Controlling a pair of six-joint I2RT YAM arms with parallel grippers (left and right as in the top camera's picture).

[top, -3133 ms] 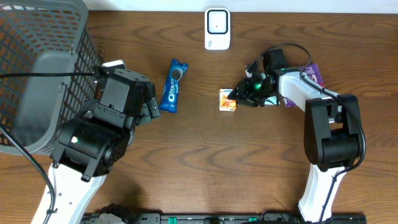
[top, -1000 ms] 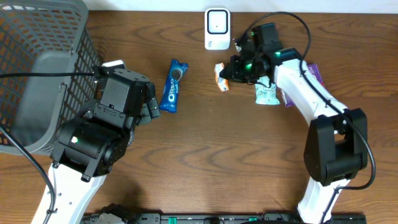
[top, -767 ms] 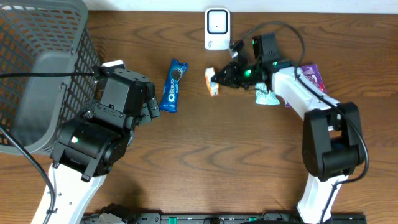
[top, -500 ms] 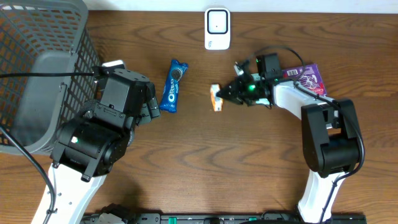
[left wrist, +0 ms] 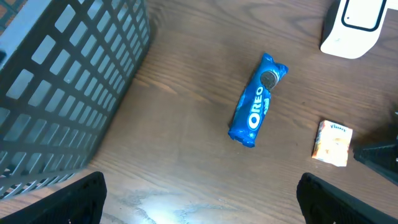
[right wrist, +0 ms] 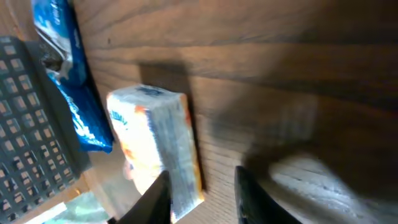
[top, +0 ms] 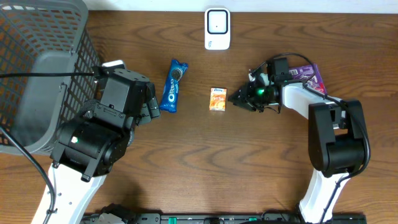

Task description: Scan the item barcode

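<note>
You have a dark wooden table [top: 205,168] under both arms. The right gripper [right wrist: 202,190] has its jaws parted a little and holds nothing: in the right wrist view a strip of bare wood shows between its two fingers [right wrist: 158,199] at the bottom edge of the frame. Just beyond those fingertips lies the small orange box [right wrist: 155,146], resting on the table and apart from the jaws. In the overhead view the box sits near the middle of the frame, a little above centre, with the gripper tip just to its right.

The left gripper [left wrist: 199,186] stands wide, its fingers at the two lower corners of the left wrist view, nothing between them but tabletop.

Further out, a blue Oreo pack [top: 173,85] lies left of the box in the overhead frame, slightly tilted, well apart from it. The white scanner [top: 217,28] sits at the top centre, above the box. A purple packet [top: 313,74] lies at the upper right, partly behind the right arm. A grey mesh basket [top: 37,31] fills the upper left corner.
</note>
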